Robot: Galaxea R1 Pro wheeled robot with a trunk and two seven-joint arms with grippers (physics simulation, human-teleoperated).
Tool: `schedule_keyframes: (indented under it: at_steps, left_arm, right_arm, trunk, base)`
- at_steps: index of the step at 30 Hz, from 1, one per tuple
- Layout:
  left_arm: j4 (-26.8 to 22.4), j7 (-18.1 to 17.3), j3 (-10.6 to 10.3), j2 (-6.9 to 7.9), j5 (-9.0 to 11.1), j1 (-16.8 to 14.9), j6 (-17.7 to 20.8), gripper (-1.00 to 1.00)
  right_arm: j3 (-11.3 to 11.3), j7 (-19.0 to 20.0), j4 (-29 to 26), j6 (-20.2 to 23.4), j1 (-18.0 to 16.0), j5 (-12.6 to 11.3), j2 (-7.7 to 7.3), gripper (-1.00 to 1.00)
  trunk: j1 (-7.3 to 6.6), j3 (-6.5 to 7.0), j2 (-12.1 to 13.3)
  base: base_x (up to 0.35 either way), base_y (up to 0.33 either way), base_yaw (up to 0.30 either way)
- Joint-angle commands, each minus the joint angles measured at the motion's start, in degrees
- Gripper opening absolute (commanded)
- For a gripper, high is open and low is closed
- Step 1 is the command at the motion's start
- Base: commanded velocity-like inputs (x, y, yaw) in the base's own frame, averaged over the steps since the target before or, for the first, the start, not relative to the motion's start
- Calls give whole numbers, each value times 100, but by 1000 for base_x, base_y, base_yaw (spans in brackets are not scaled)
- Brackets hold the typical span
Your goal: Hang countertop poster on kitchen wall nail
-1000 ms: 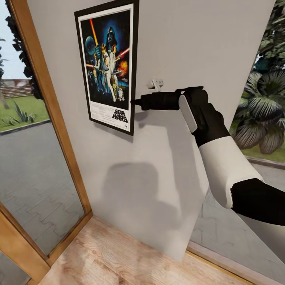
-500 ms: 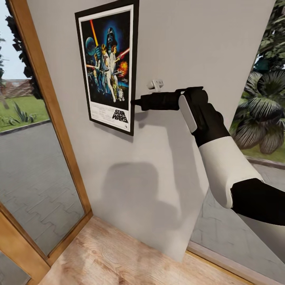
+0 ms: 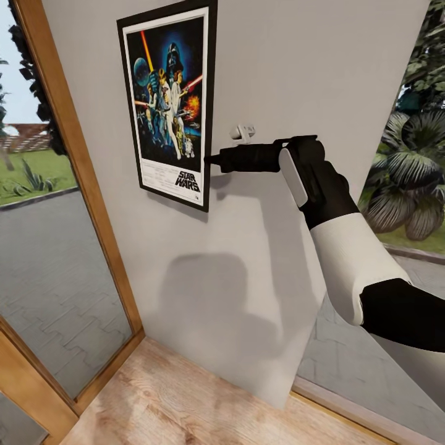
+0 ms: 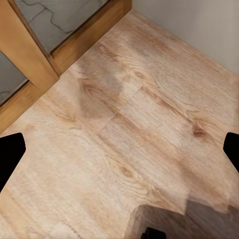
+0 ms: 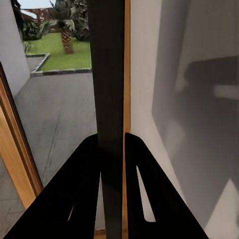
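1. Poster (image 3: 170, 105) edge sits pinched between the two fingers of the right gripper (image 5: 112, 149), seen as a dark vertical strip in the right wrist view.
2. From the head camera, the right gripper (image 3: 210, 161) meets the black frame low on its right side, with the arm reaching in from the right.
3. Left gripper (image 4: 119, 154) has its fingertips spread wide over the light wood floor (image 4: 124, 129), holding nothing.
4. Just off the pale grey wall (image 3: 296, 74), the poster is held upright beside a wooden door frame (image 3: 80, 161).
5. A small white fitting (image 3: 243, 131) sits on the wall just above the gripper.
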Motion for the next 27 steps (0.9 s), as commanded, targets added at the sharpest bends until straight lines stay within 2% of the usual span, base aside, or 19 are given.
schedule_keyframes:
  at_steps: [1, 24, 27]
  left_arm:
    - [-6, -45, 24, -3, 3, -3, -5, 100]
    - [-6, -45, 22, -3, 1, -5, -4, 100]
    - [-6, -45, 21, -3, 1, -2, -5, 100]
  right_arm:
    - [0, -7, 1, 47, -6, -55, 2, -100]
    - [1, -7, 1, 47, -6, -55, 3, -100]
    - [5, -128, 1, 47, -6, -55, 3, -100]
  trunk:
    - [4, -11, -12]
    - [4, -11, -12]
    - [4, -11, -12]
  base:
    - [0, 0, 0]
    - [20, 0, 0]
    - [59, 0, 0]
